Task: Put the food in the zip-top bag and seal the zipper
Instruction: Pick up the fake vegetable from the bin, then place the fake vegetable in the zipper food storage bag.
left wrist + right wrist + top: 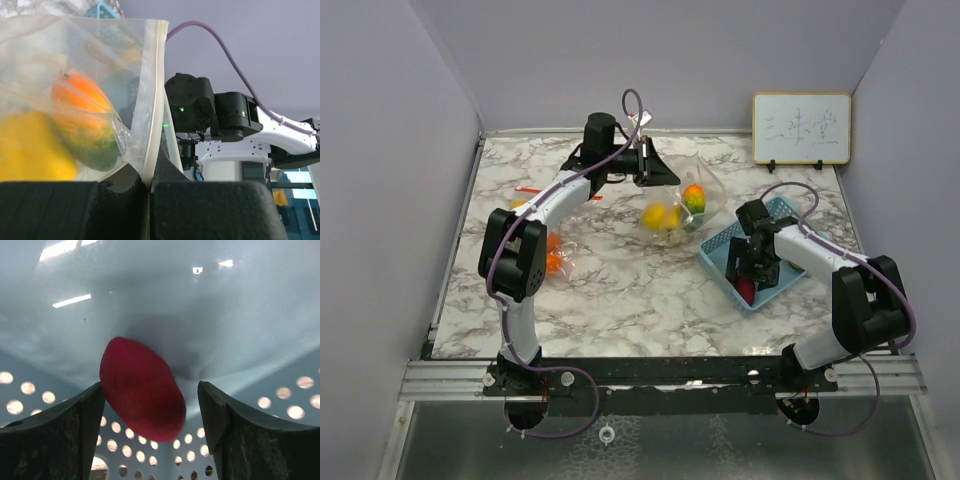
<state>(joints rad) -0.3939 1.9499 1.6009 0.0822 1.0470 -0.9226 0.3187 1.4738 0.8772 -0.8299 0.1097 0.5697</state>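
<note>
One zip-top bag [140, 75] edge pinched tight in left gripper [149, 187], inside it one yellow fruit [662, 215] and one orange-green fruit [694, 198], right gripper [151, 390] open around one dark red fruit [142, 387] in blue basket [720, 245]

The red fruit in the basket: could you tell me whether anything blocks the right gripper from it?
Nothing visible does. The red fruit lies in the basket, between the open fingers of the right gripper.
</note>
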